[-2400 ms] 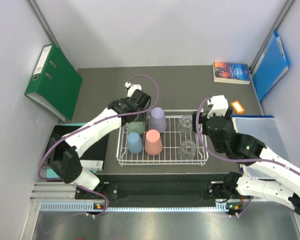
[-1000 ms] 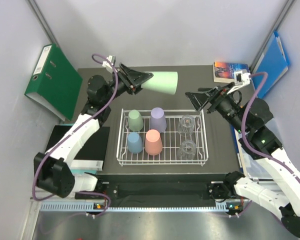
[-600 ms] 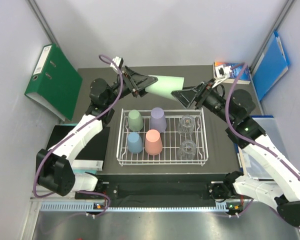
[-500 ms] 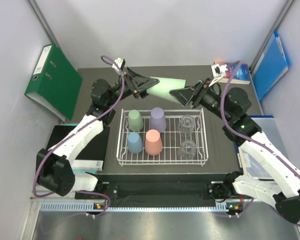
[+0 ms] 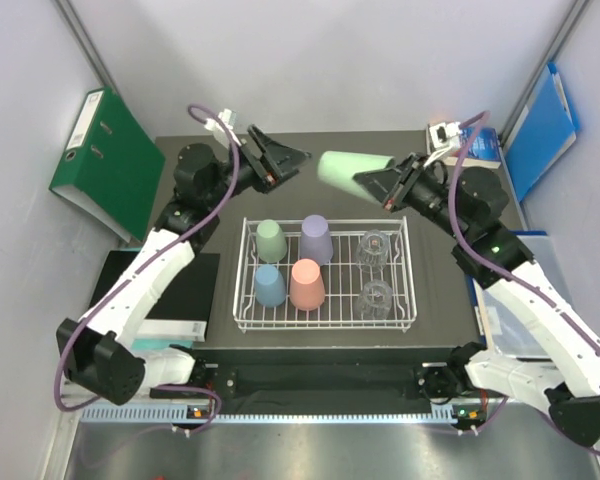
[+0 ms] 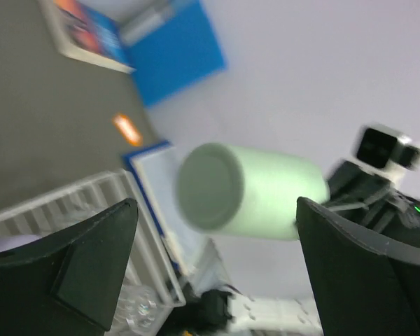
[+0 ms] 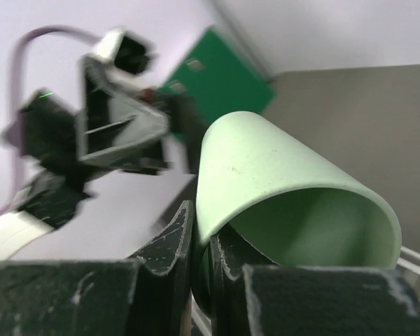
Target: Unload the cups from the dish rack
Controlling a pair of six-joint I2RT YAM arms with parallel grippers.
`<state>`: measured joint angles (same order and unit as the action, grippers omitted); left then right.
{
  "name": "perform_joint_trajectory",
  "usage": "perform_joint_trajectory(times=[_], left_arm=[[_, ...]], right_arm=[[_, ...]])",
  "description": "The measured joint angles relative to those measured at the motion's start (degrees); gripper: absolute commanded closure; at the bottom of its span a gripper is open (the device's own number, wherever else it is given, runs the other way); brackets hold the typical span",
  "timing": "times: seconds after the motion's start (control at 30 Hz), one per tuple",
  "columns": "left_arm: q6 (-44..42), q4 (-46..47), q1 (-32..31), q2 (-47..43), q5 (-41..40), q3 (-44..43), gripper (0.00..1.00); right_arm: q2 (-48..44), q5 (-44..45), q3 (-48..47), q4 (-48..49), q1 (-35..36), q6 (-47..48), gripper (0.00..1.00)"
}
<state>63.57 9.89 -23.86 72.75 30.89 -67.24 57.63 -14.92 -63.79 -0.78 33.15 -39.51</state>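
A pale green cup (image 5: 348, 169) hangs on its side above the far edge of the white dish rack (image 5: 412, 305). My right gripper (image 5: 378, 184) is shut on its rim, one finger inside and one outside (image 7: 203, 241). My left gripper (image 5: 288, 160) stands open just left of the cup, clear of it; in its wrist view the green cup (image 6: 248, 190) floats between the spread fingers, base toward the camera. In the rack stand upside-down green (image 5: 271, 241), lilac (image 5: 316, 239), blue (image 5: 270, 286) and salmon (image 5: 307, 285) cups, and two clear glasses (image 5: 372, 247) (image 5: 376, 297).
A green binder (image 5: 108, 165) leans at the far left. A book (image 5: 464, 145) and a blue folder (image 5: 540, 130) lie at the far right. A small orange tag (image 6: 126, 129) lies near the rack. A black tray (image 5: 195, 290) sits left of the rack.
The green cup has passed from my left gripper to my right. The right gripper closed on its rim, the left opened and drew back to the left.
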Motion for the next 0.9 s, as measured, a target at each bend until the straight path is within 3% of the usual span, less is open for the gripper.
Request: perform_joint_trajectory(times=[0.2, 0.43, 0.7, 0.9], left_arm=[[-10.38, -18.27, 4.92, -1.68, -17.25, -6.67, 0.01], [-14.29, -34.18, 4.92, -0.42, -32.06, -7.72, 0.01], [-17.31, -48.28, 4.94, 4.81, -42.03, -8.63, 0.01], [-19.39, -50.01, 4.94, 4.68, -44.72, -8.61, 0.02]], right_arm=[[2.64, 19.34, -13.94, -19.47, -3.78, 6.62, 1.00], [20.68, 40.15, -37.88, -34.10, -9.57, 9.81, 1.00], [54.53, 41.05, -61.31, -53.81, -19.65, 6.27, 1.00], [61.79, 39.85, -57.94, -62.14, -23.50, 5.07, 1.00]])
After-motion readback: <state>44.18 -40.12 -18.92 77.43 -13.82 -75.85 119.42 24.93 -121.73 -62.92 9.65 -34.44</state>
